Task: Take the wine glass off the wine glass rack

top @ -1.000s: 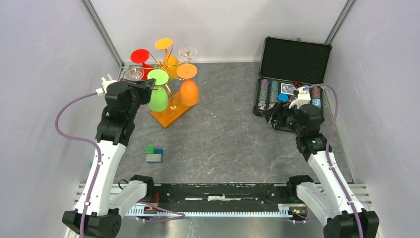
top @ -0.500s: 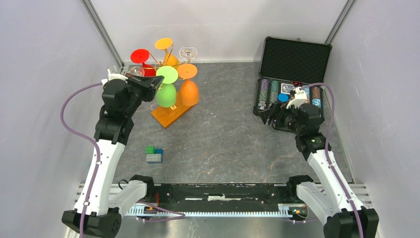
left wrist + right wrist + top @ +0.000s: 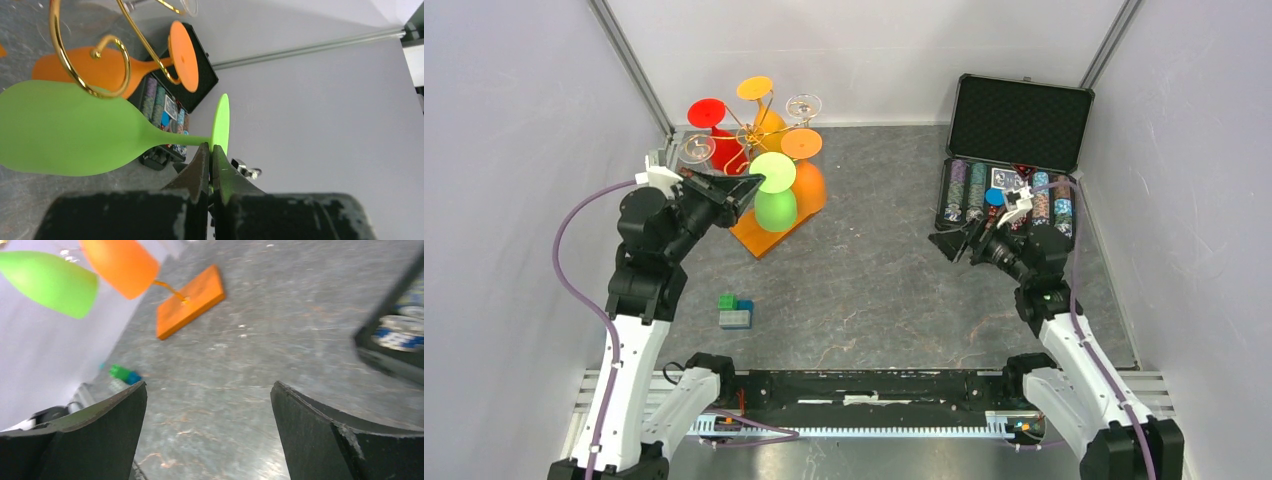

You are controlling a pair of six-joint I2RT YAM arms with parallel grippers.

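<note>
1. Beside the wine glass rack, I'm clamping the left claw on the green wine glass stem.
2. Right claw is hanging spread apart.
3. Next, I judge: pulling it clear sideways.

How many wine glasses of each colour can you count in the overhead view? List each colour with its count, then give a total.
Red wine glass: 1
Orange wine glasses: 2
Green wine glass: 1
Clear wine glasses: 2
Total: 6
</note>
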